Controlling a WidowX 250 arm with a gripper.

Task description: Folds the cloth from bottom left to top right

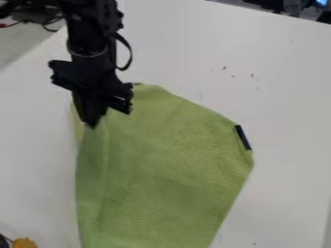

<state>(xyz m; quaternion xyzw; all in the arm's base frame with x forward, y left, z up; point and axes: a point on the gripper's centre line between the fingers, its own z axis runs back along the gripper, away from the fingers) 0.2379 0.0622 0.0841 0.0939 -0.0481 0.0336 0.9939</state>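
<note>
The green cloth (168,164) lies on the white table, stretching from the middle of the view down to its bottom edge. A dark tag sits on its right edge, and a lengthwise crease runs near its left side. My gripper (92,125) hangs from the upper left, pointing down over the cloth's upper left edge. The arm covers part of that edge. Whether the gripper holds any cloth cannot be made out.
The white table (284,97) extends around the cloth, with small dark specks at upper right. A small orange object (24,242) is at the bottom left corner. Dark equipment stands beyond the table's edge at top right, and cables show at top left.
</note>
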